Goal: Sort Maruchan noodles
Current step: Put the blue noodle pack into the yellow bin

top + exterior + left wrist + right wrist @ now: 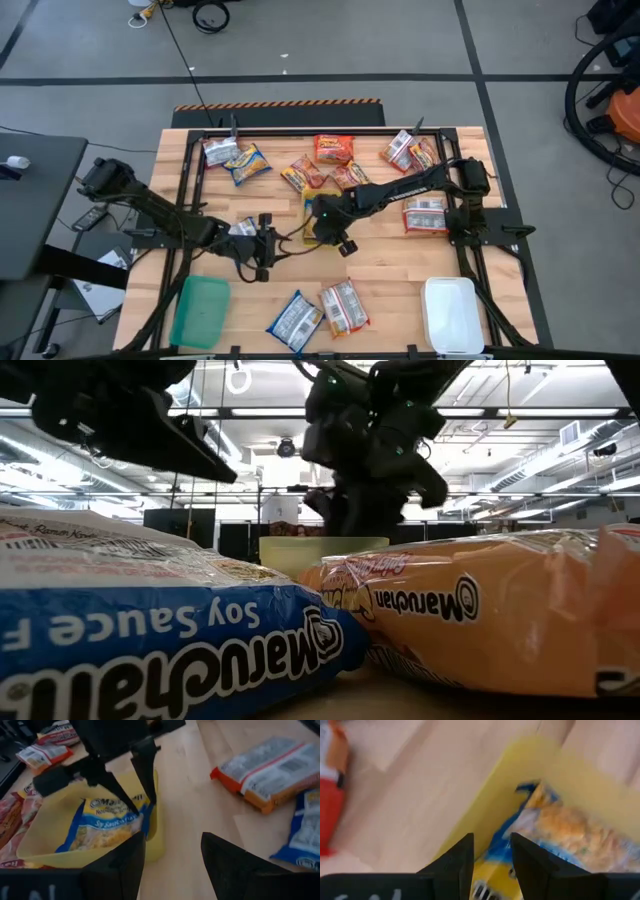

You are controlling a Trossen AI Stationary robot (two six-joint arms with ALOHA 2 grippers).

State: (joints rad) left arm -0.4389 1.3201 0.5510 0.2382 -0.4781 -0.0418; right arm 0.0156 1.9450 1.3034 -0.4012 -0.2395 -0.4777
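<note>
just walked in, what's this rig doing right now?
It is sorting Maruchan ramen packets into trays. The right gripper hangs over the yellow tray mid-table, jaws apart, with a blue-and-yellow packet lying in the tray beneath it. The left gripper sits open just beside that tray, holding nothing. Other packets lie scattered on the table; the green tray and white tray at the near edge hold none.

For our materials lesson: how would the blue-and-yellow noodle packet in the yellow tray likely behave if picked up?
The blue-and-yellow packet looks glossy, so probably slippery. Its crinkled wrapper suggests floppy edges around a stiffer block. It leans against the yellow tray wall, so it may slide.
</note>
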